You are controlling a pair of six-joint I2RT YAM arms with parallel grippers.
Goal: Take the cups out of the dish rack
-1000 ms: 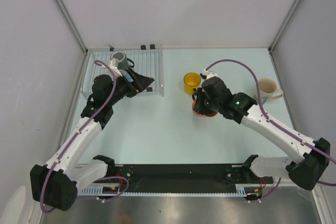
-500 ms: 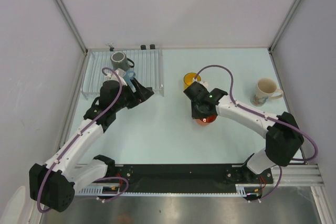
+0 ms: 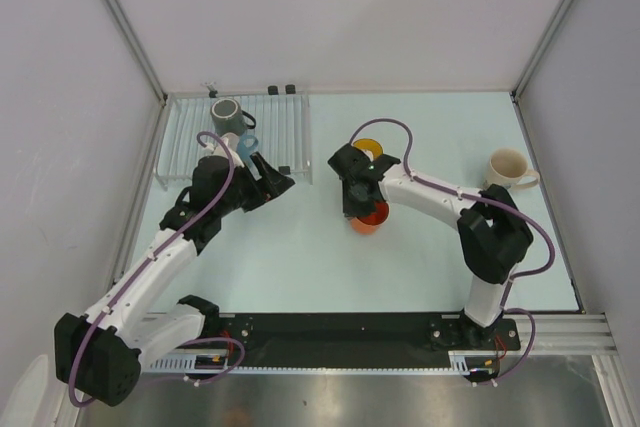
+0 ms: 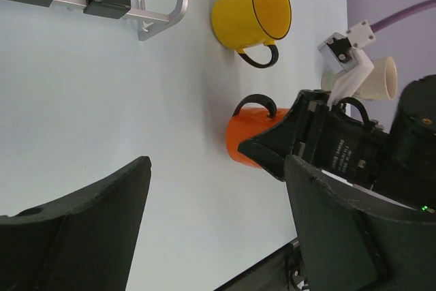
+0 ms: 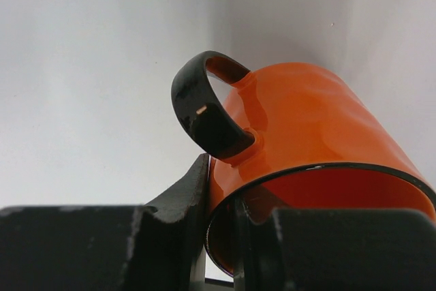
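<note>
The orange cup [image 5: 306,127] hangs tilted from my right gripper [image 5: 221,192], which is shut on its rim next to the black handle, one finger outside the wall and one inside. In the top view this cup [image 3: 369,220] is near the table's middle under my right gripper [image 3: 357,203]. The dish rack [image 3: 185,142] at the back left holds a dark grey cup [image 3: 226,112] and a light blue cup [image 3: 248,144]. My left gripper [image 3: 283,180] hovers at the rack's front right corner, open, with nothing between its fingers [image 4: 88,216].
A yellow cup [image 3: 366,147] stands on the table just behind my right wrist, also seen in the left wrist view [image 4: 251,10]. A cream cup [image 3: 507,169] stands at the far right. The rack's corner [image 4: 158,16] shows at the upper left of the left wrist view.
My right arm has swung left, carrying the orange cup from beside the yellow cup toward the table's middle. My left gripper's jaws have narrowed, and it has shifted slightly.
</note>
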